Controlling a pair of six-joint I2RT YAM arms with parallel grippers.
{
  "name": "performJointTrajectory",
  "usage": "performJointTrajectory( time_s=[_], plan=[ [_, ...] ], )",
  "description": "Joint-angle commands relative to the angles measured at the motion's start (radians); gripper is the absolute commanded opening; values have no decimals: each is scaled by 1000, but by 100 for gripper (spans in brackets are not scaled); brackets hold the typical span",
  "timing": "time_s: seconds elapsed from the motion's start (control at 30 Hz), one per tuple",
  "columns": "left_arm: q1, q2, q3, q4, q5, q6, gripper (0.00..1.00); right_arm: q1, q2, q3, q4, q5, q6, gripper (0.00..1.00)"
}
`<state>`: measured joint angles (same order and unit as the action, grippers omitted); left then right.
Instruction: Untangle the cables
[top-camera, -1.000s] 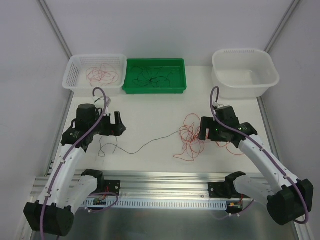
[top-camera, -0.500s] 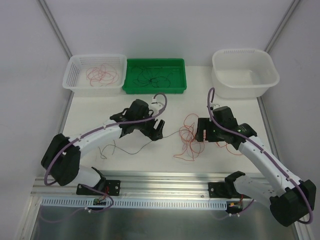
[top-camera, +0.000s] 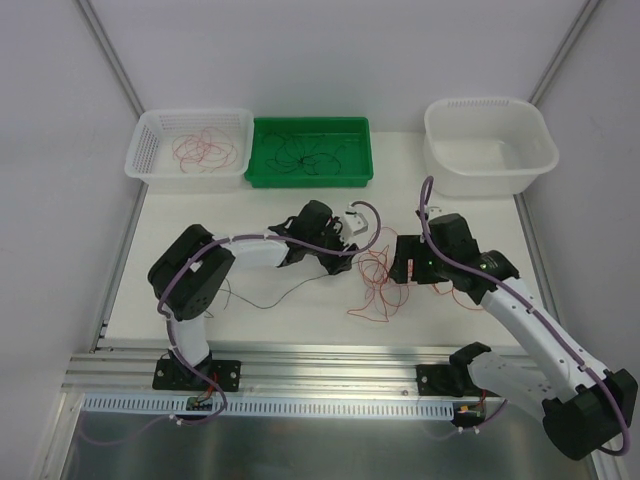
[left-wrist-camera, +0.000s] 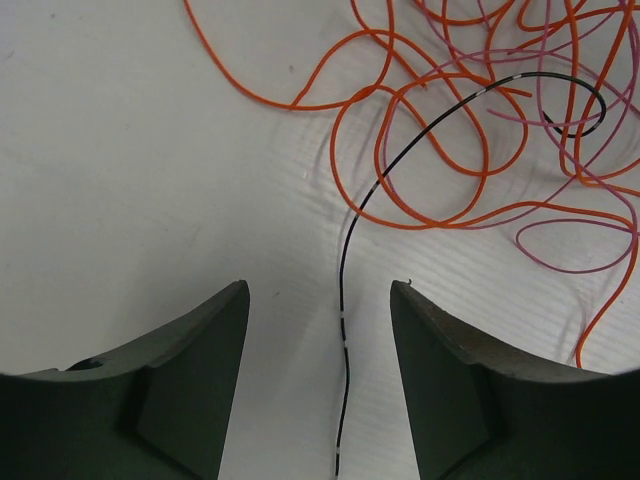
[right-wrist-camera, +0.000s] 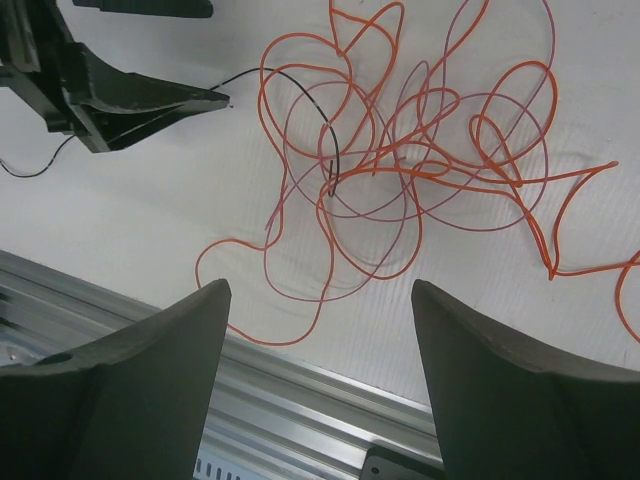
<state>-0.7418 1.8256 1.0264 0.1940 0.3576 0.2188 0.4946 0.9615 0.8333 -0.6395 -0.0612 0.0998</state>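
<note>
A tangle of orange-red and pink cables (top-camera: 378, 280) lies on the white table, centre right. A thin black cable (top-camera: 290, 292) runs from the left into it. My left gripper (top-camera: 347, 252) is open at the tangle's left edge. In the left wrist view the black cable (left-wrist-camera: 343, 330) lies between the open fingers of my left gripper (left-wrist-camera: 320, 290), untouched, with orange loops (left-wrist-camera: 430, 150) just ahead. My right gripper (top-camera: 401, 263) is open and empty at the tangle's right side. In the right wrist view my right gripper (right-wrist-camera: 320, 290) hovers above the tangle (right-wrist-camera: 400, 170).
A white basket (top-camera: 146, 150) holding red wires, a green tray (top-camera: 262, 172) holding dark wires and a white tub (top-camera: 490, 165) stand along the back. An aluminium rail (top-camera: 330, 365) runs along the near edge. The left gripper's fingers (right-wrist-camera: 150, 98) show in the right wrist view.
My left arm has swung from the left side across to the tangle's left edge, following the black cable. The right gripper has barely shifted.
</note>
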Motion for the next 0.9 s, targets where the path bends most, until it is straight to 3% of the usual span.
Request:
performJointTrajectory(
  time_s=[0.0,0.6,0.63,0.77,0.87],
  plan=[
    [-21,32,55,87,78,80,58,4,-27,-8,12,-8,0,77],
    [-91,139,90,16,99,83,33,4,-40,-30,37,-14,14,77],
    [-91,139,89,16,101,82,24,4,-40,-31,37,-15,15,77],
    [-91,117,66,18,104,74,4,2,-41,-40,43,-23,23,77],
    [-93,77,32,19,92,65,0,5,-40,-45,58,-37,29,77]
  ],
)
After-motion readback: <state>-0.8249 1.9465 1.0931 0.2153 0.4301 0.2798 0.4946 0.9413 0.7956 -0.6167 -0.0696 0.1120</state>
